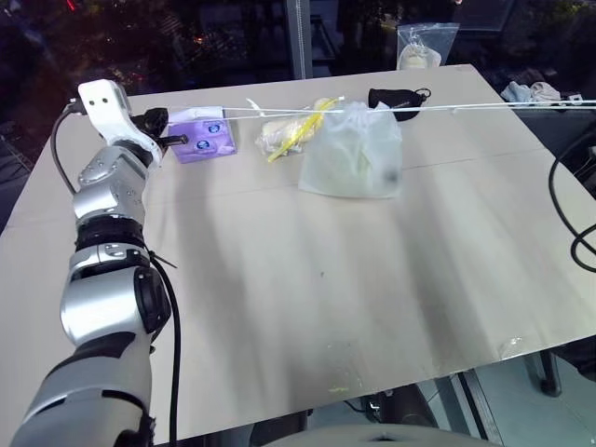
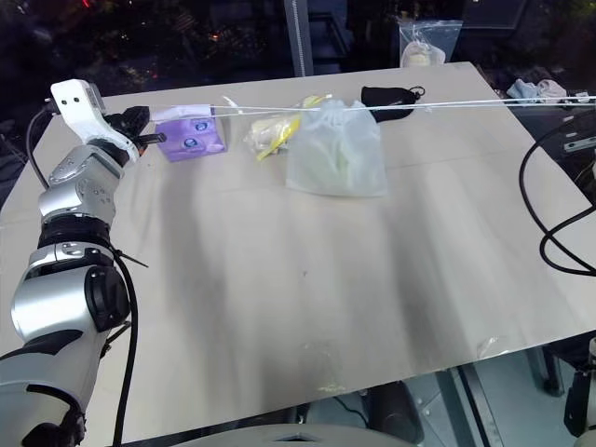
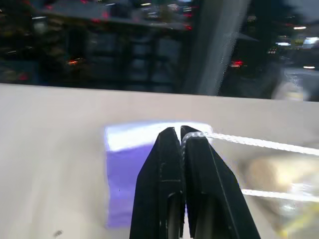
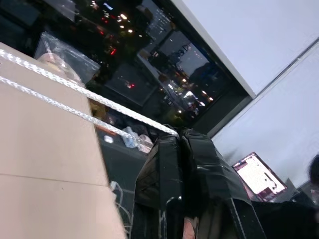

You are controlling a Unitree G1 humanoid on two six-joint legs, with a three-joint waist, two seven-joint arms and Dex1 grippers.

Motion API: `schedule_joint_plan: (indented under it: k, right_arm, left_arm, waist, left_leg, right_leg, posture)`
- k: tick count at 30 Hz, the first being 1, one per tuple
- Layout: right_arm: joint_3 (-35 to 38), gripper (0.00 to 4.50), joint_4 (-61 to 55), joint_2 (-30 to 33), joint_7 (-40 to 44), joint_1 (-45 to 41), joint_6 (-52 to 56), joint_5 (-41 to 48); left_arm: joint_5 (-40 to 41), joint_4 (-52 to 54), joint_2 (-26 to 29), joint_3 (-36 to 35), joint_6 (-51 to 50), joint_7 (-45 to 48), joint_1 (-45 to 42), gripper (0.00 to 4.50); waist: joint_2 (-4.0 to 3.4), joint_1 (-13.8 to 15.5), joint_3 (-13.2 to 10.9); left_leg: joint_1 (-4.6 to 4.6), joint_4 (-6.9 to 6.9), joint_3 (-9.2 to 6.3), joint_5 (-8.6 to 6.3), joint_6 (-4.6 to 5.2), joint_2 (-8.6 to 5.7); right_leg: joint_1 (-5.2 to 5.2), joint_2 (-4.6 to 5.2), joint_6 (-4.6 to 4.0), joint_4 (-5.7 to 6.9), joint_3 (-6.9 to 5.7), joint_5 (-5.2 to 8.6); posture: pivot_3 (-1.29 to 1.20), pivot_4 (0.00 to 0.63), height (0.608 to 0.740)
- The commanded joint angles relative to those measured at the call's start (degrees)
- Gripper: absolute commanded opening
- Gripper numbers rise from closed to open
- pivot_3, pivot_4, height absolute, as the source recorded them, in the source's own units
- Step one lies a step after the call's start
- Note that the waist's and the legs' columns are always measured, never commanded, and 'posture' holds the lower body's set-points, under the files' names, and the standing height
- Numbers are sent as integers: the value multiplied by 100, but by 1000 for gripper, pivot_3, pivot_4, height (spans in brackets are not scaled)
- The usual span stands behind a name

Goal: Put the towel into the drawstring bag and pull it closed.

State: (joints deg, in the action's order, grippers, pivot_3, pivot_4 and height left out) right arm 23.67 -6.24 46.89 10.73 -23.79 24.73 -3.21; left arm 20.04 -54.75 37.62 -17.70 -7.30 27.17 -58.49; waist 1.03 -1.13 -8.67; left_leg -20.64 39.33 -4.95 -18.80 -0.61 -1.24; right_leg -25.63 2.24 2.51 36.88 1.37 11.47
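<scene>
The drawstring bag (image 1: 352, 154) lies at the back middle of the table, its mouth gathered. A pale green towel (image 1: 343, 160) shows faintly through its frosted wall. White cords (image 1: 279, 114) run taut from the bag's top to both sides. My left gripper (image 3: 180, 130) is shut on the left cord end, hovering beside the purple tissue pack at the table's far left (image 1: 177, 140). The right cords (image 4: 75, 102) stretch off past the table's right edge to my right gripper (image 4: 179, 134), which is shut on them.
A purple tissue pack (image 1: 203, 135) sits just right of the left gripper. A clear plastic bag with yellow contents (image 1: 289, 133) lies left of the frosted bag, a black pouch (image 1: 396, 98) behind it. A zip bag (image 1: 424, 45) stands at the back edge. Black cables (image 1: 573, 205) hang at the right.
</scene>
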Motion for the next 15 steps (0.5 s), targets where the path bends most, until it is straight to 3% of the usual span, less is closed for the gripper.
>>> schedule_joint_plan:
  k: [1,4,8,11,15]
  right_arm:
    - [585,0,-81,59,87,-25,-54,319]
    - [346,0,-1388,-246,1625,492,637,2044]
    - [-403,0,-2911,-449,2342,1537,1339,3161]
    - [-1667,0,-3361,-528,2571,2059,1430,3083]
    - [-2376,0,-3093,-631,2384,2125,1156,2548]
  left_arm:
    - [507,822,-9,-235,-445,649,211,19]
    - [1328,2526,-279,27,-1634,1718,1002,19]
    - [1668,4370,-504,605,-2560,2006,2302,19]
    - [1476,5159,-781,1214,-2642,2072,3085,19]
    - [1255,5245,-777,1451,-2583,2138,3377,19]
  waist:
    - [0,-5,0]
    - [-4,-30,3]
    - [-3,-109,4]
    - [-3,-114,5]
    - [15,-81,-10]
  left_leg:
    - [0,0,1,0,0,0]
    - [-2,-3,3,0,0,2]
    - [-5,3,-2,-1,1,18]
    - [15,-1,-9,-2,3,36]
    - [33,11,2,-14,27,18]
  right_leg:
    - [0,0,0,0,2,0]
    - [1,0,0,-5,6,0]
    - [6,-9,1,-3,4,0]
    - [10,-15,1,-1,22,0]
    - [35,-20,-2,-1,19,-4]
  posture:
    - [0,150,740]
    - [0,150,740]
    - [0,150,740]
    - [0,150,740]
    - [0,150,740]
